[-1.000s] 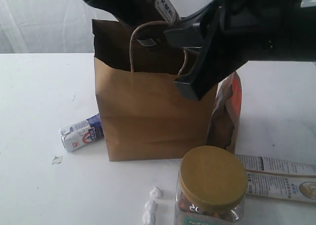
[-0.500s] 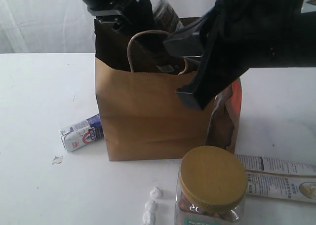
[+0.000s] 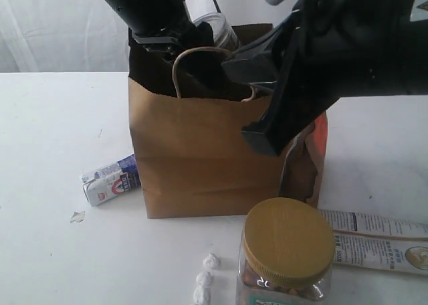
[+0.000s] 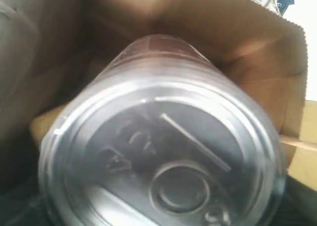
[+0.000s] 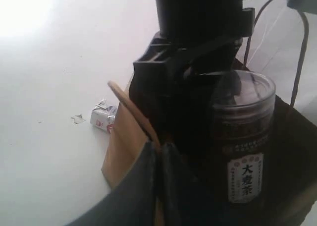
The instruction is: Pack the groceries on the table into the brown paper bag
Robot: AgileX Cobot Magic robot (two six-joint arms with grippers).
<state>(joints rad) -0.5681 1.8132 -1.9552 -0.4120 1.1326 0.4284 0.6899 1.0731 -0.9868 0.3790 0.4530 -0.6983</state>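
Starting at the dark silver-lidded can (image 5: 242, 132), note that it is held tilted at the open mouth of the brown paper bag (image 3: 200, 158), its lower part below the rim and its lid above it. The left gripper (image 3: 187, 44) clamps the can from the side with its jaws spread wide around the body. In the left wrist view the lid fills the picture, with the bag's inner walls behind it.

The bag stands upright near the middle of the table (image 3: 53, 131). One twisted paper handle (image 3: 182, 61) loops up from its near wall. The right gripper (image 5: 159, 181) has its fingers pressed together on the bag's top edge at the right side, next to the can.

Check the remaining groceries around the bag:
- The small white-blue carton (image 3: 110, 180) lies on its side just beside the bag's left wall.
- The brown-orange pouch (image 3: 311, 158) stands against the bag's right wall.
- The gold-lidded clear jar (image 3: 287, 245) stands upright in front of the bag, nearest the camera.
- The long white-blue packet (image 3: 378, 241) lies flat to the right of the jar.

Three small white lumps (image 3: 204, 278) lie left of the jar.
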